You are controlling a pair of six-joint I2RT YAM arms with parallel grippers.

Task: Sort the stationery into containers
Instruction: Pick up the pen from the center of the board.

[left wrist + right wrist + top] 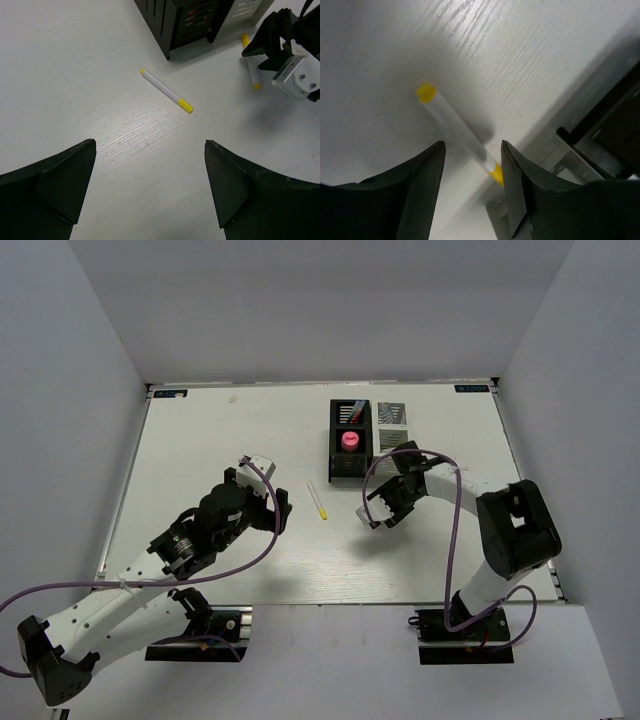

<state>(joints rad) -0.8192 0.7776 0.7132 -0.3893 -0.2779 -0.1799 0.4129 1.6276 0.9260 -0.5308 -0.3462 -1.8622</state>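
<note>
1. Nearest to us in the overhead view are the left arm's base (195, 625) and the right arm's base (465, 625), bolted at the near edge of the white desk (220, 440).
2. We see the left claw (283, 510) hanging over the desk left of centre. Its fingers are spread wide and nothing sits between them.
3. Just beyond that claw a white-and-yellow pen (317, 500) lies flat on the desk by itself, between the two claws and touching neither. The left wrist view shows it slanted, with a long yellow cap at one end and a small yellow tip at the other.
4. We find the right claw (385, 502) low over the desk, just in front of the containers. Its fingers are parted on either side of a second white-and-yellow pen (455, 127), which runs through the gap between them. We make out a sliver of desk on each side of the barrel, so the claw seems to straddle the pen rather than pinch it. The right wrist view is dim there, and we cannot rule out a light touch.
5. At the far middle of the desk the black organiser (350, 440) and the white-grey organiser (393, 425) stand joined side by side, the black one on the left.
6. We see a pink-capped tube (350, 439) standing upright inside the black organiser. The compartment behind it holds some thin items too small for us to name.
</note>
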